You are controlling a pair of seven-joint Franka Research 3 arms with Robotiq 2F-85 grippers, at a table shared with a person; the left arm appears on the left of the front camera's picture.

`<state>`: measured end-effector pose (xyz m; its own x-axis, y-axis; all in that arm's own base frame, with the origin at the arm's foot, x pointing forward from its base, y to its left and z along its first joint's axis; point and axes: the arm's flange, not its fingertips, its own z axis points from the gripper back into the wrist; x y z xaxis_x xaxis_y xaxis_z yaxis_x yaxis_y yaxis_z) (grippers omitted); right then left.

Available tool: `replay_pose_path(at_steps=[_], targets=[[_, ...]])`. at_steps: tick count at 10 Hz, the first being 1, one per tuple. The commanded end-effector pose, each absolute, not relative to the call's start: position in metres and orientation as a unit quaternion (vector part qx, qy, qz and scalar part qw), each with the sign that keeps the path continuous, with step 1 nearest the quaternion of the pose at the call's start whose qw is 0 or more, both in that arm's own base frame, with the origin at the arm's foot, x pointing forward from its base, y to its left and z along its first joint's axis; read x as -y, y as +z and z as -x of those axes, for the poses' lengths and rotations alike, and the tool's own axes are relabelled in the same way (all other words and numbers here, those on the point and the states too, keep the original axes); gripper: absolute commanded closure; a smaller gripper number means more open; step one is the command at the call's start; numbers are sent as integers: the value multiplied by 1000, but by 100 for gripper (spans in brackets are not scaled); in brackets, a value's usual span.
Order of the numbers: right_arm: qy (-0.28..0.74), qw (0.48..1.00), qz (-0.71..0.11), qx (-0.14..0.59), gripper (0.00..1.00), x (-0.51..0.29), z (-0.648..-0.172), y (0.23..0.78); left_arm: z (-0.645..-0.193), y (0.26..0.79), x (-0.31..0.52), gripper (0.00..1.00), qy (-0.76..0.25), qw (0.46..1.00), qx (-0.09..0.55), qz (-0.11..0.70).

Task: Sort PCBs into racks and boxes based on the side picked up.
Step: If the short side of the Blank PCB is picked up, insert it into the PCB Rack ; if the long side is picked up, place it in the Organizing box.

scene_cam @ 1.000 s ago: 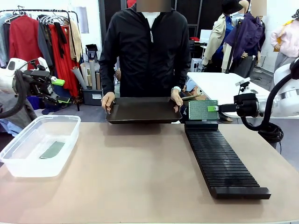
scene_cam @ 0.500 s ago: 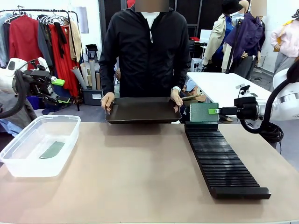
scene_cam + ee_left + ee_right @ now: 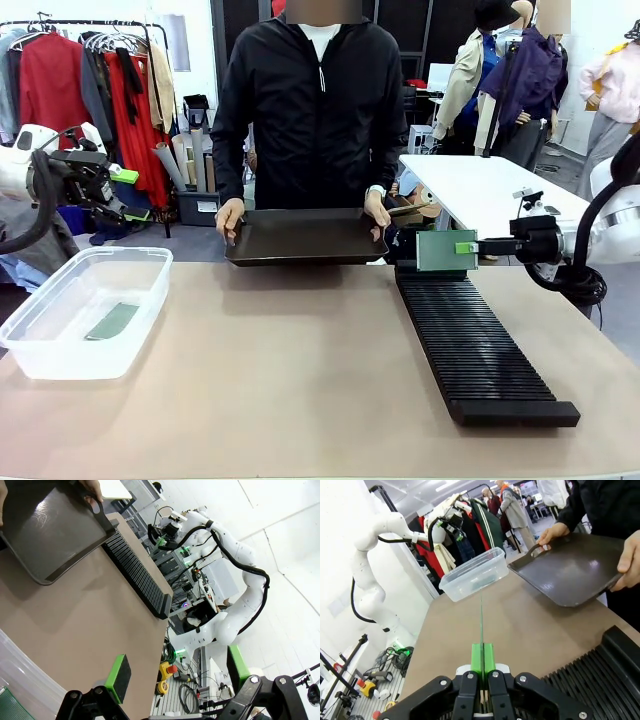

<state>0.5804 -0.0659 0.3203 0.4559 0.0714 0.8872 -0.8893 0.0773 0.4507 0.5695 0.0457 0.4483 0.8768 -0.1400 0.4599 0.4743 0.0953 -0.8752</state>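
Right gripper (image 3: 468,247): jaws clenched on PCB (image 3: 440,251), board upright above far end of rack (image 3: 480,340), not yet slotted. Rack slots look empty. One PCB (image 3: 112,321) lies in box (image 3: 140,262), near left on worktop (image 3: 300,380). Left gripper (image 3: 175,680): jaws released, empty. Person's tray (image 3: 300,236) appears bare.

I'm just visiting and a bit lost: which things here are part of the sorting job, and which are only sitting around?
Part of the job:
- PCB in the right gripper
- PCB in the clear box
- slotted rack
- left gripper, open
- black tray the person holds

Just around:
- clothes rail
- white table
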Motion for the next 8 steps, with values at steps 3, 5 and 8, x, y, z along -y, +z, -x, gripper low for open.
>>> replay_pose_path(at_steps=[3,5,8], targets=[[400,636,-546,369,100,80,-587,301,-569,449,-46,0,-213,730,128,636],[408,643,-535,366,100,84,-592,288,-569,449,-46,0,-213,730,128,636],[415,650,-514,376,100,89,-593,273,-569,449,-46,0,-213,730,128,636]])
